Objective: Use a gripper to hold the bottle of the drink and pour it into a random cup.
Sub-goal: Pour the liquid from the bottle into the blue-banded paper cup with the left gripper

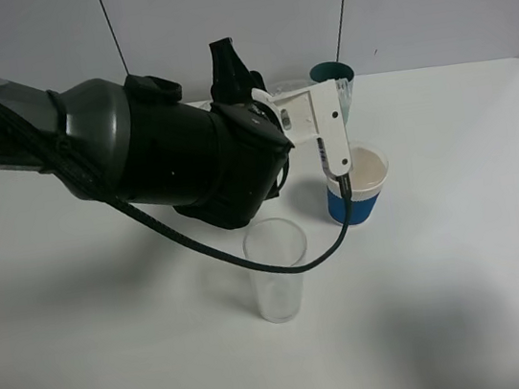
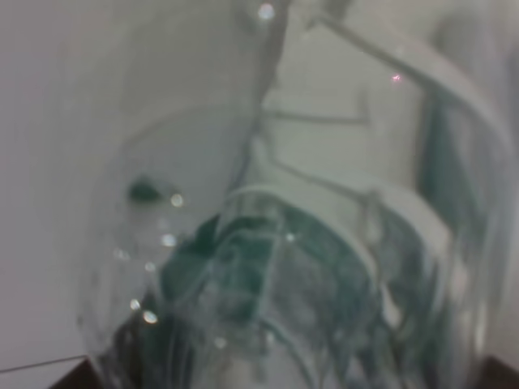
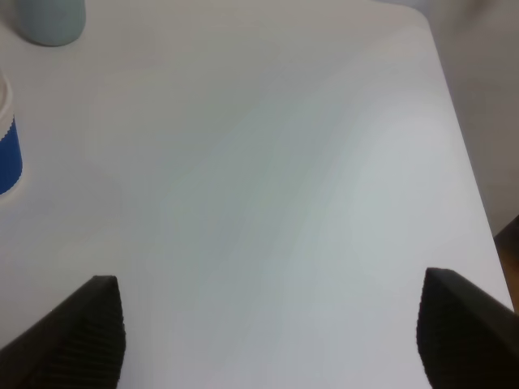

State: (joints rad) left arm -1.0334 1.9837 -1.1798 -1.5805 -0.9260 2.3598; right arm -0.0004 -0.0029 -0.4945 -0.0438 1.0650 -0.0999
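Observation:
My left gripper hangs over the table's middle, its black body and white bracket just above the cup, a white cup with a blue band. It is shut on the bottle of the drink, whose clear wall and green label fill the left wrist view. In the exterior view the arm hides most of the bottle; a clear sliver shows beside the bracket. No liquid stream is visible. My right gripper is open over bare table, and the cup sits at the frame's edge there.
A tall clear glass stands in front of the left arm, under its black cable. A plain teal cup stands behind the blue-banded cup, also seen in the right wrist view. The white table's right edge runs beside the right gripper.

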